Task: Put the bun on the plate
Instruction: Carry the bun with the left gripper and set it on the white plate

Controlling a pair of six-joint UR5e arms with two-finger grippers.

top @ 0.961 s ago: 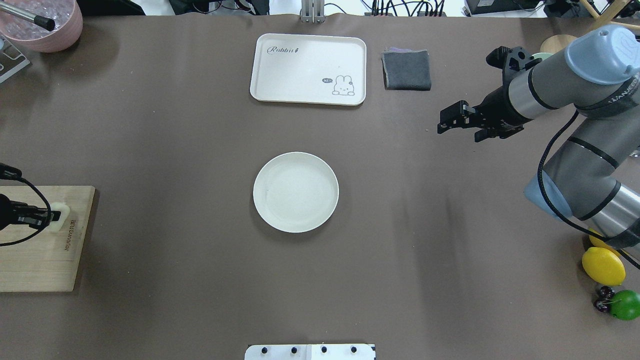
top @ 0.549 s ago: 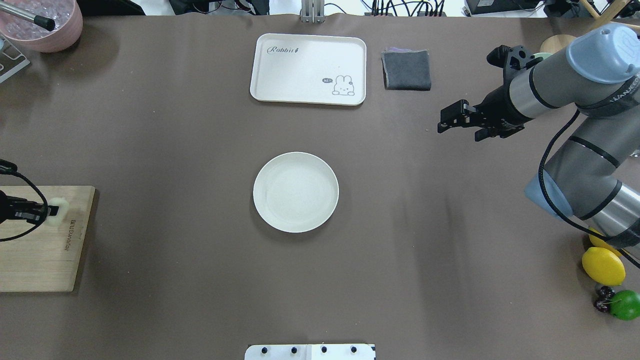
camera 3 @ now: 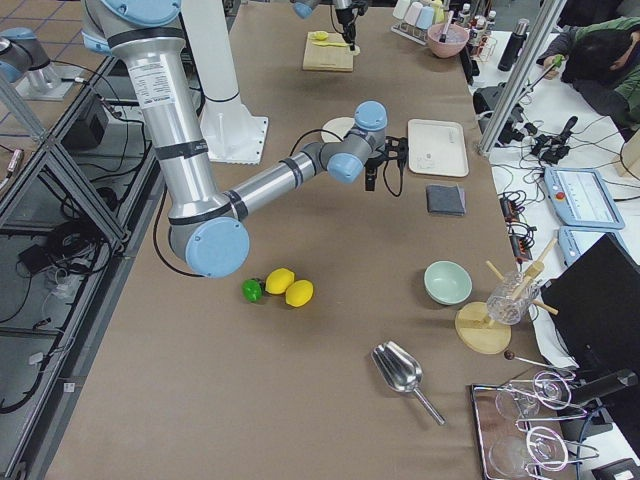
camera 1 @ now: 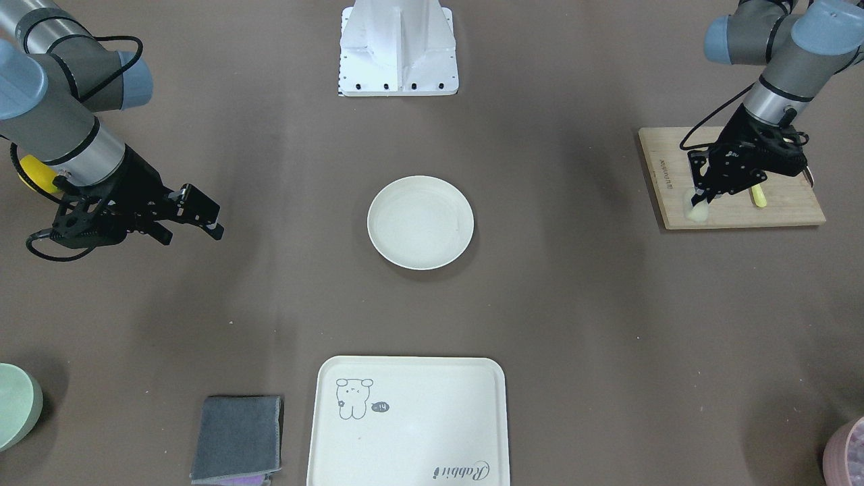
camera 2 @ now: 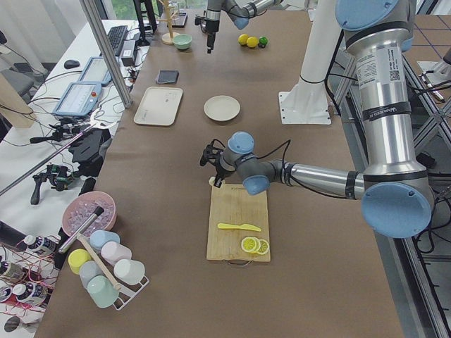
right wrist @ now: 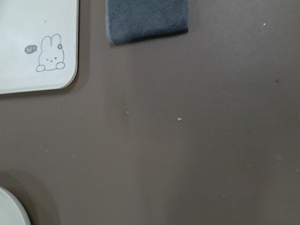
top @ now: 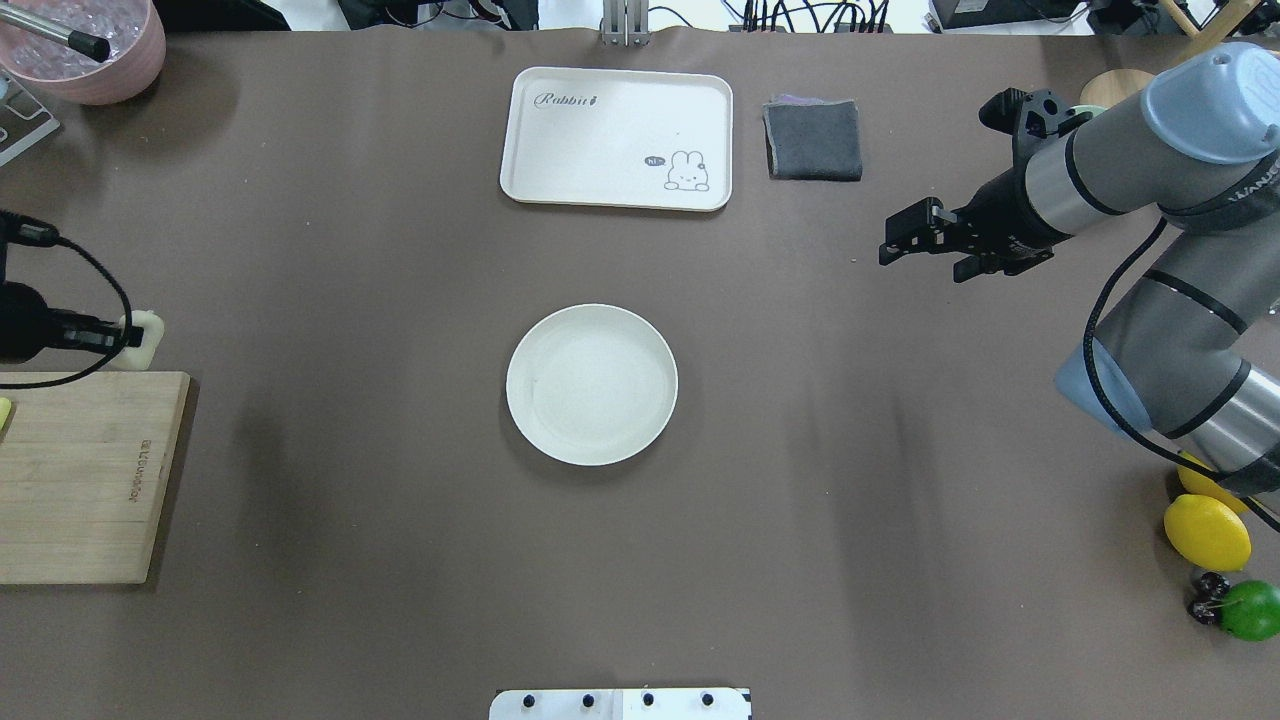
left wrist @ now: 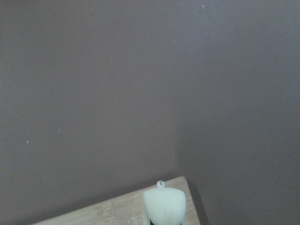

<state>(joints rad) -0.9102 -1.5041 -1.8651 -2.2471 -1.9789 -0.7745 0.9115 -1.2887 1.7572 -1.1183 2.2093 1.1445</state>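
My left gripper (top: 118, 335) is shut on the bun (top: 146, 334), a small pale cream lump. It hangs in the air just past the far edge of the wooden cutting board (top: 80, 480). The bun (camera 1: 696, 210) also shows below the left gripper (camera 1: 706, 196) in the front-facing view, and the bun (left wrist: 164, 206) shows at the bottom of the left wrist view. The round cream plate (top: 591, 384) sits bare at the table's middle, well to the right of the bun. My right gripper (top: 884, 252) hovers open, holding nothing, right of the plate and near the grey cloth.
A cream tray (top: 615, 138) with a rabbit drawing and a folded grey cloth (top: 813, 140) lie beyond the plate. Lemon slices (camera 2: 254, 245) and a yellow knife (camera 2: 239, 227) lie on the board. Lemons (top: 1205, 530) and a lime (top: 1250, 608) sit at the right edge, a pink bowl (top: 90, 45) far left.
My left gripper has lifted the bun off the cutting board and carried it towards the far side, slightly rightward. The right arm has barely moved.
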